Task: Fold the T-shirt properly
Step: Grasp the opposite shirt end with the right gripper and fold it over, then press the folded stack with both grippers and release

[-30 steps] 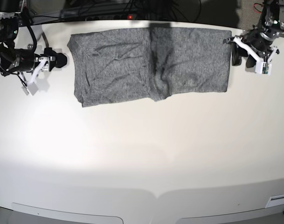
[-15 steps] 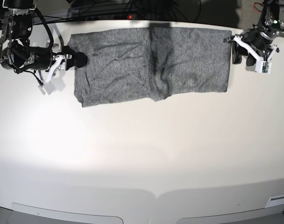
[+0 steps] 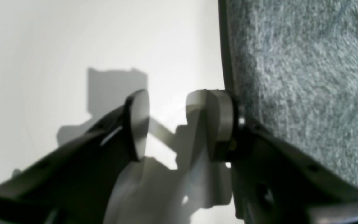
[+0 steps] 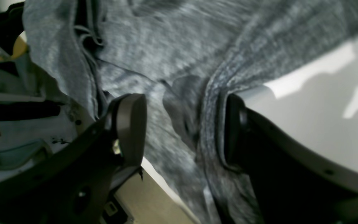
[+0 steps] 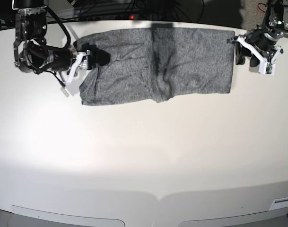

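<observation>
- The right tool (image 5: 87, 64) sits at the left of the base view, over the left edge of the T-shirt (image 5: 155, 64); in the right wrist view its fingers (image 4: 129, 127) stand spread with a bunched fold of the grey knit (image 4: 179, 93) between them; one finger lies over the cloth, the other is against the fold's edge; they are not pressed together on it
- The T-shirt lies folded into a wide band along the far side of the white worktop (image 5: 144, 156); a dark crease runs down its middle; its left edge is pushed inward and rumpled
- The left tool (image 5: 255, 54) is at the right of the base view, just beside the shirt's right edge; in the left wrist view its fingers (image 3: 137, 124) are spread over bare worktop (image 3: 42, 62), one touching the cloth's border (image 3: 306, 77), pinching nothing
</observation>
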